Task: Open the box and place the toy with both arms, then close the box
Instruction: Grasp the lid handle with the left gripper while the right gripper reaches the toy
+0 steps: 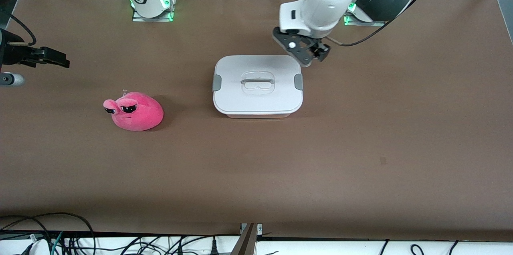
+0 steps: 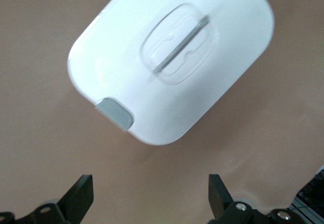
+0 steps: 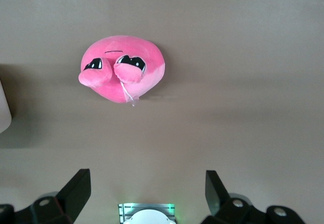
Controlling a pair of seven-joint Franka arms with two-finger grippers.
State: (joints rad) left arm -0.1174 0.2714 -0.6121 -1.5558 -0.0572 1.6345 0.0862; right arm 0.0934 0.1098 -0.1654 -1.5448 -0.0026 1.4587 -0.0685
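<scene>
Nothing is done yet: the box (image 1: pixel 258 86) sits mid-table, lid (image 2: pixel 172 57) clipped on, the plush toy (image 1: pixel 134 111) toward my right arm's end. My left gripper (image 1: pixel 308 51) hovers wide at the box's corner; my right gripper (image 1: pixel 48 57), also wide and empty, waits.

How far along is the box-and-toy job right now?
Nothing is done yet: the box sits with its lid on, and the toy lies on the table. The left hand, open, hangs over the box's corner; the right hand waits open. Opening, placing and closing all remain.
</scene>
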